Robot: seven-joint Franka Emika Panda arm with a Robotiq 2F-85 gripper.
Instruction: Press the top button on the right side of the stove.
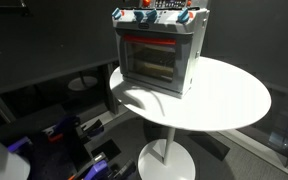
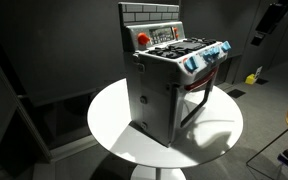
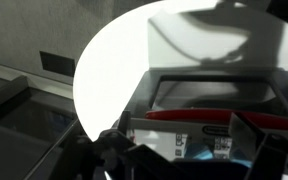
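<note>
The stove is a small grey toy oven standing on a round white table. It has a glass door, a red bar and red and blue knobs, and it shows in both exterior views. A round red button sits on its back panel. In the wrist view I look down on the stove and its red bar. My gripper hangs in front of the stove. Its dark fingers stand apart at the bottom of that view with nothing between them. The gripper shows at the lower left of the first exterior view.
The table stands on a single pedestal with a round base. The dark, blue and purple parts beside it are my gripper. A yellow object lies on the floor further back. Dark walls stand behind the table.
</note>
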